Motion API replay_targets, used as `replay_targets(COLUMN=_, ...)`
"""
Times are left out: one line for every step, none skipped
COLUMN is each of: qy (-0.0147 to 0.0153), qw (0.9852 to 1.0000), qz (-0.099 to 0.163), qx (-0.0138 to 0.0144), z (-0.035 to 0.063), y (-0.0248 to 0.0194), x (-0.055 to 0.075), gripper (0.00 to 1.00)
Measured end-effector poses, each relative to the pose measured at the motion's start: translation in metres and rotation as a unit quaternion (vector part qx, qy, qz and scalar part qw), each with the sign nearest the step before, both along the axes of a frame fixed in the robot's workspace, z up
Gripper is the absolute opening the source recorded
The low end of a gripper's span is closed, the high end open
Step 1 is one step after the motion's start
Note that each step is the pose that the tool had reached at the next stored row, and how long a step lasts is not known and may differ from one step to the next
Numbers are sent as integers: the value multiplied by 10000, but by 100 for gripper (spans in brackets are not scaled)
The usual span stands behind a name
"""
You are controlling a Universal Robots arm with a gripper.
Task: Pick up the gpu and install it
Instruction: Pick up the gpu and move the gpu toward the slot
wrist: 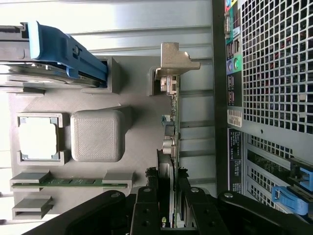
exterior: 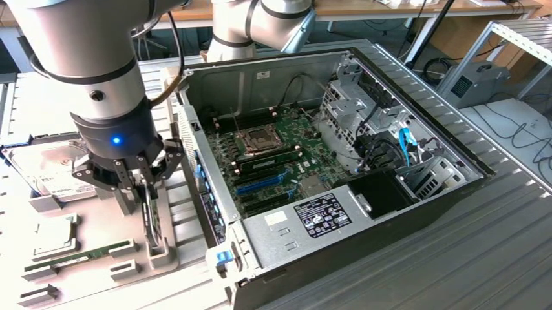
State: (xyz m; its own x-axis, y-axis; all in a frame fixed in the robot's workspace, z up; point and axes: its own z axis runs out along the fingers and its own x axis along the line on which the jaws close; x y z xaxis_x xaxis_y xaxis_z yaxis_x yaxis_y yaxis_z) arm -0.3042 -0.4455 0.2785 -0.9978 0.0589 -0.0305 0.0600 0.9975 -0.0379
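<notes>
The end effector [exterior: 145, 205] clamps both sides of the gpu [exterior: 155, 234] (standing on edge in its grey holder [exterior: 162, 259]) beside the open computer case [exterior: 250, 81].

The arm [exterior: 95, 58] drops in at the exterior view's left, its wrist [exterior: 114, 139] upright with a blue light lit. The tool [exterior: 142, 197] points straight down, its fingers [wrist: 145, 208] pressed against both faces of the upright gpu [wrist: 170, 132].
</notes>
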Motion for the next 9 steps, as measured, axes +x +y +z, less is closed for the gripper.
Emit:
replay_targets(qy=-1, qw=10000, qz=0, qx=0, z=3, y=0, x=0, gripper=26)
replay_targets(qy=-1, qw=10000, qz=0, qx=1, z=5, y=0, x=0, gripper=26)
replay_targets(qy=-1, qw=10000, qz=0, qx=1, z=9, y=0, x=0, gripper=26)
replay_targets(qy=0, qw=10000, qz=0, qx=0, z=11, y=0, x=0, gripper=26)
replay_targets(qy=0, qw=10000, qz=0, qx=0, z=15, y=0, x=0, gripper=26)
replay_targets(qy=0, qw=10000, qz=0, qx=0, z=17, y=0, x=0, gripper=26)
replay_targets(qy=-1, qw=10000, qz=0, qx=0, z=19, y=0, x=0, gripper=26)
replay_targets(qy=-1, qw=10000, qz=0, qx=0, z=21, y=0, x=0, gripper=26)
replay_targets(qy=0, qw=10000, qz=0, qx=0, z=24, y=0, x=0, gripper=26)
